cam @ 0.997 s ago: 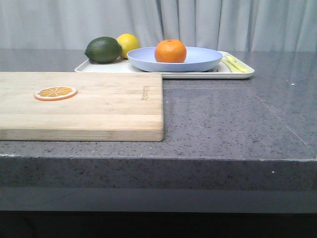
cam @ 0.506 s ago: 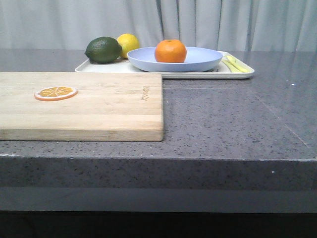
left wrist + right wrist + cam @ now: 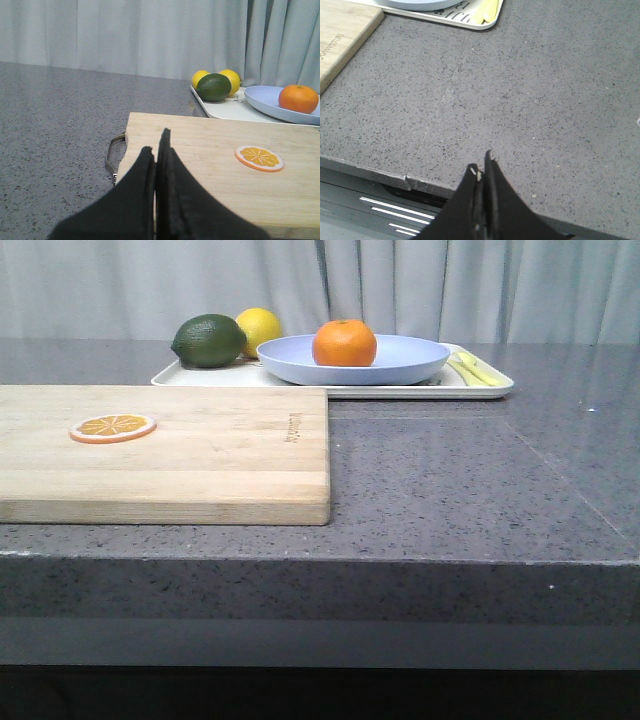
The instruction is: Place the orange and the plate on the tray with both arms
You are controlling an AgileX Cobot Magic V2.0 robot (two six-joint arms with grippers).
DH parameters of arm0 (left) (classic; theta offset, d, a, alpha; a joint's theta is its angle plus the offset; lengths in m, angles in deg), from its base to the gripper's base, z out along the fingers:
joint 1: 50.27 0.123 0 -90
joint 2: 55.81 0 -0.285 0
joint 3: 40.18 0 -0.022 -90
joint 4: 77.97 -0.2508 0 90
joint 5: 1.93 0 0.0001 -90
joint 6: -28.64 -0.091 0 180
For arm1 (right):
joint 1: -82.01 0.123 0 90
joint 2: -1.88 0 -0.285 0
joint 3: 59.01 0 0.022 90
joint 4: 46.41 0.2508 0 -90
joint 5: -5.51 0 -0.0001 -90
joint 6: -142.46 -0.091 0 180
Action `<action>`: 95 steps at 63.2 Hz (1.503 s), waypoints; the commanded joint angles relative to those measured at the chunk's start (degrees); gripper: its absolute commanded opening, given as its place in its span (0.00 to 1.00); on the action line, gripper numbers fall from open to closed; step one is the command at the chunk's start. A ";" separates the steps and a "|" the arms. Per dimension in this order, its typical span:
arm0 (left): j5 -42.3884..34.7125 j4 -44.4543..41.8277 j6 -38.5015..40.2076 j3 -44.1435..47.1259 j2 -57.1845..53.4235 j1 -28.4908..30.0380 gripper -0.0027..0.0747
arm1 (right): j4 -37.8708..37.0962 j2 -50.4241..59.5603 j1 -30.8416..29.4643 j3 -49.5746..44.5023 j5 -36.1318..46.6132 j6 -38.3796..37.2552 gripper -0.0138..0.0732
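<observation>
The orange (image 3: 344, 343) sits inside the plate (image 3: 400, 360), left of the plate's centre, stem spot uppermost. The plate rests on the tray (image 3: 470, 390), which lies at the far side of the bench (image 3: 450, 480), right of centre. On the tray's left end, beside the plate, stand a dark green avocado (image 3: 208, 340) and, behind it, a yellow lemon (image 3: 259, 328); the left wrist view shows a second lemon (image 3: 200, 78) further back. A pale yellow utensil (image 3: 474, 370) lies on the tray's right end.

A wooden cutting board (image 3: 200, 455) occupies the near left of the bench, its far edge just short of the tray. An orange slice (image 3: 112, 427) lies flat on it towards the left.

Left pincer (image 3: 157, 150): fingers pressed together, holding nothing, positioned over the board's left end near its metal handle (image 3: 114, 155). Right pincer (image 3: 482, 167): fingers pressed together, holding nothing, above bare bench at the near right edge. Neither appears in the front view.
</observation>
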 commanded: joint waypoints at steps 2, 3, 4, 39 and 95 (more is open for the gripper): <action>-4.19 0.50 -0.08 1.54 -1.11 0.14 0.01 | -0.43 1.66 -0.67 0.13 4.87 0.38 0.02; -4.19 0.50 -0.08 1.54 -1.11 0.14 0.01 | -0.61 2.11 -0.97 -0.46 5.27 0.38 0.02; -4.19 0.50 -0.08 1.54 -1.11 0.14 0.01 | -1.19 2.66 -1.33 -0.91 6.12 0.38 0.02; -4.19 0.50 -0.08 1.54 -1.11 0.14 0.01 | -1.19 24.48 -6.57 -37.96 54.07 0.38 0.02; -4.19 0.50 -0.08 1.54 -1.11 0.14 0.01 | -1.19 24.44 -9.53 -37.87 48.92 0.38 0.02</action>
